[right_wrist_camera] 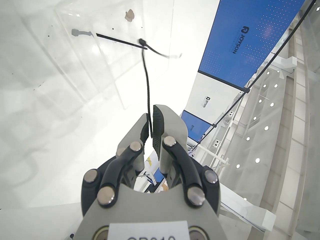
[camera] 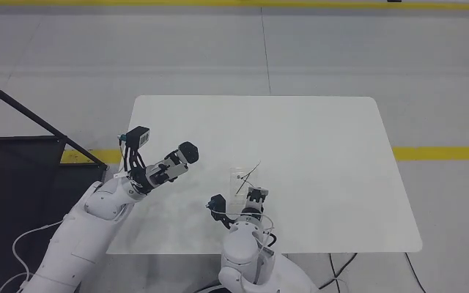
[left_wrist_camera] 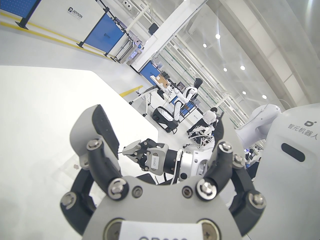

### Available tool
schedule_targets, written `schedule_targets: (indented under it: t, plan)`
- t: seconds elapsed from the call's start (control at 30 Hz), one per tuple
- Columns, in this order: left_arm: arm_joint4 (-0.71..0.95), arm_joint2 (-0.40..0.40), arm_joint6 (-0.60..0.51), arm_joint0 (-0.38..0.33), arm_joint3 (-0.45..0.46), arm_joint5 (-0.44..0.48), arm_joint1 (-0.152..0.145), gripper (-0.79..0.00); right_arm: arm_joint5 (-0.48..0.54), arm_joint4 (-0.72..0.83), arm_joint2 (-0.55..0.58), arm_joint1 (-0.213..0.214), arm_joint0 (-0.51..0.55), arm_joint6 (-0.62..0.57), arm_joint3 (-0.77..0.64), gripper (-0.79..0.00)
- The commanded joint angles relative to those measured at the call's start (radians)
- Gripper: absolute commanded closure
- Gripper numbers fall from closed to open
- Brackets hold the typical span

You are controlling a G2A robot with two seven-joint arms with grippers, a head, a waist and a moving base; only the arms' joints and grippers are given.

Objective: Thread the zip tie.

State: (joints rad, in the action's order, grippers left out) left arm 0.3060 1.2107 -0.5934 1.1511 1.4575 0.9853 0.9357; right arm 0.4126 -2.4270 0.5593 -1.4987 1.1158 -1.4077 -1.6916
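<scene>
right pincer (right_wrist_camera: 151, 112), opening around the black zip tie (right_wrist_camera: 147, 76), lets go of its end at a clear acrylic stand (right_wrist_camera: 112, 21) for threading; left pincer (left_wrist_camera: 162, 126) hangs aside, spread wide.

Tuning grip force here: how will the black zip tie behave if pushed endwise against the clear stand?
Probably bends rather than stays stiff: the zip tie curves where it leaves the right tool. Being so thin, it likely weighs little and may buckle sideways. The clear stand looks light, so it might slide.
</scene>
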Motion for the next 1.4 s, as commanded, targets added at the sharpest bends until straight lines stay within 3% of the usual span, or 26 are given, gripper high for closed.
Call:
schedule_targets:
  t: [0.0, 0.37, 0.7, 1.07, 1.13, 1.17, 1.37]
  plan:
    - [0.0, 0.0, 0.0, 0.0, 0.0, 0.0, 0.0, -0.785, 0.011, -0.019, 0.012, -0.004, 0.015, 0.011, -0.008, -0.148]
    - [0.0, 0.0, 0.0, 0.0, 0.0, 0.0, 0.0, -0.785, 0.067, -0.126, 0.072, -0.033, 0.102, 0.067, -0.067, -0.172]
    - [0.0, 0.0, 0.0, 0.0, 0.0, 0.0, 0.0, -0.785, 0.147, -0.173, 0.113, -0.049, 0.196, 0.148, -0.212, -0.212]
    - [0.0, 0.0, 0.0, 0.0, 0.0, 0.0, 0.0, -0.785, 0.071, -0.072, 0.298, -0.019, 0.364, 0.387, -0.451, -0.533]
    - [0.0, 0.0, 0.0, 0.0, 0.0, 0.0, 0.0, -0.785, 0.063, -0.046, 0.342, -0.01, 0.402, 0.468, -0.493, -0.616]
    - [0.0, 0.0, 0.0, 0.0, 0.0, 0.0, 0.0, -0.785, 0.061, -0.03, 0.366, -0.004, 0.422, 0.514, -0.514, -0.711]
    - [0.0, 0.0, 0.0, 0.0, 0.0, 0.0, 0.0, -0.785, 0.042, 0.083, 0.539, 0.028, 0.535, 0.819, -0.586, -0.785]
